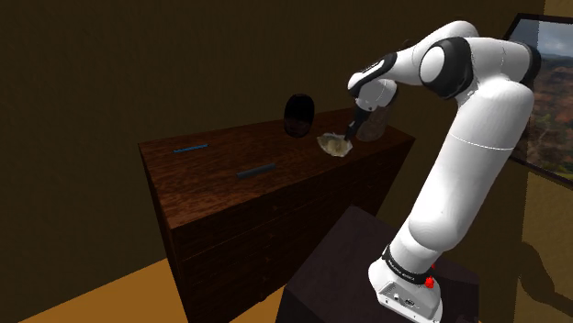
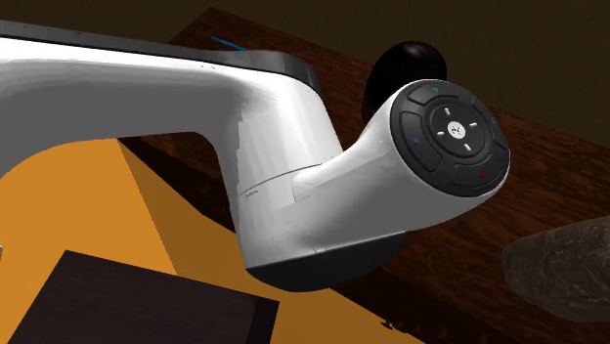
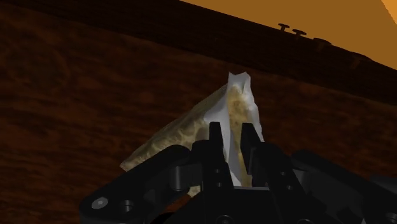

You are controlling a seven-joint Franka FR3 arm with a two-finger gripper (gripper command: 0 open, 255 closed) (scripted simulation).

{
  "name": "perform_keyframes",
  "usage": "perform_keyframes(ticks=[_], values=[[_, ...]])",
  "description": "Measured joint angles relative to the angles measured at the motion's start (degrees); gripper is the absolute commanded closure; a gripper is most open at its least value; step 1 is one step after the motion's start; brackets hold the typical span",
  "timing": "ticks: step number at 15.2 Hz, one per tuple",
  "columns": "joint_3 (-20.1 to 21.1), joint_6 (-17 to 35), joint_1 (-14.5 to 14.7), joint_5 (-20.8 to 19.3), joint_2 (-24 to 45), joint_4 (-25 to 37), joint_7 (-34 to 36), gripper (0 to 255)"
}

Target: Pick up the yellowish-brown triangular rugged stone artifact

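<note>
The yellowish-brown, rough triangular stone (image 1: 334, 144) lies on the dark wooden dresser top (image 1: 230, 161), near its end at the shoulder view's right. My black gripper (image 1: 352, 135) comes down on it from above and from the right. In the wrist view the stone (image 3: 181, 133) points away from the hand, pale along its ridge. The two fingertips (image 3: 215, 135) stand close together and clasp that pale ridge, so the gripper (image 3: 231, 128) is shut on the stone. The part of the stone under the hand is hidden.
A black rounded object (image 1: 299, 115) stands at the dresser's back edge, and a brownish lump (image 1: 372, 124) sits just behind the gripper. Two thin blue sticks (image 1: 191, 147) (image 1: 255, 170) lie further left. The dark stand (image 1: 344, 271) is below. A framed picture (image 1: 551, 101) hangs at the right.
</note>
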Motion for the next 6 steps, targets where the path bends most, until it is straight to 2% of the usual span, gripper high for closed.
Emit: perform_keyframes(ticks=[6], values=[[-0.4,-3.6,0.5,-3.3,-2.9,1.9,2.7,255]])
